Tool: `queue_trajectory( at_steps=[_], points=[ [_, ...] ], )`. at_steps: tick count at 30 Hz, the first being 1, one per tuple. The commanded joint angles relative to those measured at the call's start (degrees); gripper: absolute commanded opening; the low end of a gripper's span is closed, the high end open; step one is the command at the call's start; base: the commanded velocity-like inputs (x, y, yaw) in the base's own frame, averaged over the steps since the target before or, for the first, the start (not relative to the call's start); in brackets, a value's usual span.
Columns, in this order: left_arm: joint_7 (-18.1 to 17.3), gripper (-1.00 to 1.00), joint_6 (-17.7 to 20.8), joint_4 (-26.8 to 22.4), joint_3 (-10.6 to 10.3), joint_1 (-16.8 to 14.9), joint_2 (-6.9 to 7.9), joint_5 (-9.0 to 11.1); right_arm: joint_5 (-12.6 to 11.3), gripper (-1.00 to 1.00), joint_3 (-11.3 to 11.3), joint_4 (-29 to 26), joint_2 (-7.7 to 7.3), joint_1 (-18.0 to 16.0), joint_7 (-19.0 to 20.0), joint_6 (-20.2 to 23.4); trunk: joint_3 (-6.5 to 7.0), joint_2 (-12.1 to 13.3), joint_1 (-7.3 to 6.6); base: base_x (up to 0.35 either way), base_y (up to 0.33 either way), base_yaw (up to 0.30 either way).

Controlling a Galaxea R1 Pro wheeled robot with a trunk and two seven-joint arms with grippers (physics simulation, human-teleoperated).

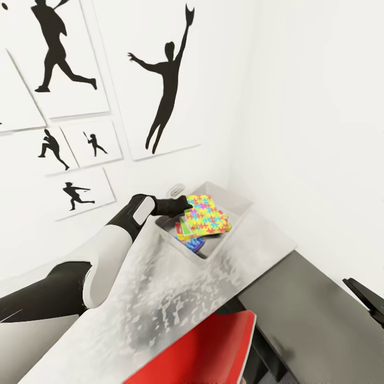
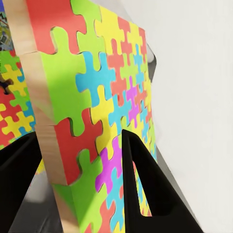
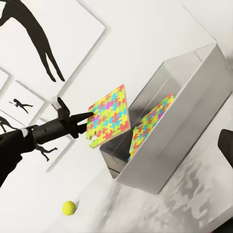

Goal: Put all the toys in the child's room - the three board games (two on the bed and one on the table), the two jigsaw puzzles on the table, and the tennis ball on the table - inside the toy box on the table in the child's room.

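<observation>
Baseball silhouettes line the wall behind the table [image 1: 160, 298]; left gripper [image 3: 80, 118] is clamped on a jigsaw [image 3: 109, 116] held over the toy box [image 3: 194, 97] — next it needs lowering and releasing; ball [image 3: 69, 208] waits on the table beside the box.

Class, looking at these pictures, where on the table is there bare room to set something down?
Bare table lies between the toy box and the red chair. Crowded: the toy box, where the left claw holds a jigsaw puzzle above another.
</observation>
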Motion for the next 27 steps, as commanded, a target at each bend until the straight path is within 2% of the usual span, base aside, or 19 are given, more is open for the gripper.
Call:
queue_trajectory(
  at_steps=[1,8,27],
  points=[
    [0.04,-1.00,-0.18,-0.03,0.42,-0.05,-0.05,-0.09,-0.16,1.00,-0.03,0.00,-0.01,-0.05,0.07,0.35,-0.20,-0.12,0.03,0.000,0.000,-0.031],
    [0.35,-1.00,-1.42,-0.14,0.33,-0.05,-0.05,-0.41,-0.08,1.00,0.00,0.01,0.00,-0.05,0.03,0.27,-0.86,-0.12,0.03,0.000,0.000,-0.008],
    [0.46,-1.00,-1.55,-0.41,0.32,-0.05,-0.05,-0.45,-0.07,1.00,0.05,0.01,0.00,-0.05,0.03,0.27,-2.66,-0.12,0.03,0.000,0.000,0.000]
  ],
)
